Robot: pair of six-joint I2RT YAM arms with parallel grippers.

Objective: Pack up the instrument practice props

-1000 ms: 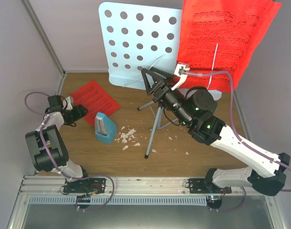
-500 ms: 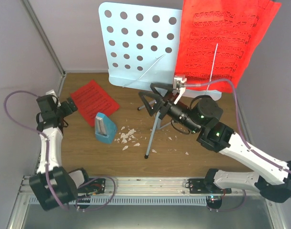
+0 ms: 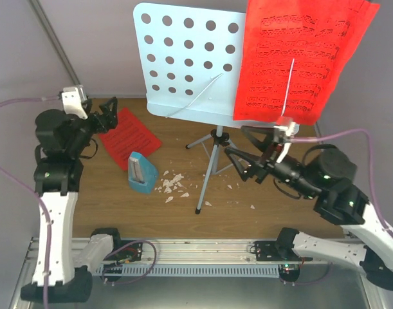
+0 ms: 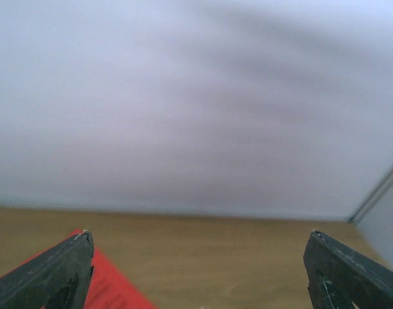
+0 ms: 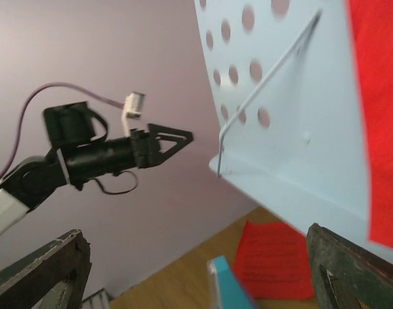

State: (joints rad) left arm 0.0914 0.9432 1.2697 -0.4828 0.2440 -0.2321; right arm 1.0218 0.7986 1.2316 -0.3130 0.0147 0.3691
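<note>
The left claw [image 3: 108,112] and right claw [image 3: 240,148], both spread and empty, flank the upright music stand [image 3: 183,58], whose wire [image 3: 289,84] pins the red pages [image 3: 299,45].

One stand [image 3: 159,105], two pages [image 3: 299,45], one box [image 3: 140,172]

Left arm [image 3: 53,199] stands tall along the left edge of the table [image 3: 273,212], left gripper [image 3: 111,114] up near the far-left corner with jaws spread wide, while right arm [image 3: 341,196] reaches in from the near-right corner, right gripper [image 3: 240,150] pointing left over mid-table, jaws wide apart too.
</note>
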